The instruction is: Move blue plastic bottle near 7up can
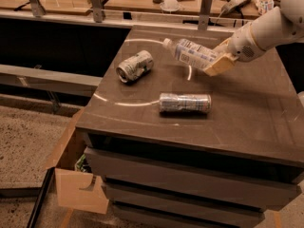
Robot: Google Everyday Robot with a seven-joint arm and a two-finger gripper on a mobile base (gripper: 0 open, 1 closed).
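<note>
– At the 7up can (135, 66), the leftmost thing on the surface (247, 113), what do you see?

– It lies on its side, dented, with its silver end facing front-left. To the right of the 7up can and nearer the front edge lies a slimmer silver can (185, 103), also on its side and well apart from it.

– And the blue plastic bottle (192, 53)?

– It is further right of the 7up can and toward the back, tilted, with its white cap pointing at the can. It looks lifted off the surface, near the can but not touching it.

– What holds it?

– The gripper (219, 63), beyond the bottle on the side away from the 7up can, is loosening its hold on the bottle's base end.

– How will the bottle handle?

– I judge it light and thin-walled, so it would give under a hard squeeze. I cannot tell how full it is. The label looks smooth, and with only one end held the cap end could sag or swing. A hold across the middle of the body would be steadier, though an end hold should serve for a slow, short carry. The bottle is round, so it may roll once laid down. The 7up can looks light too, so it is better to set the bottle beside it than against it.
</note>
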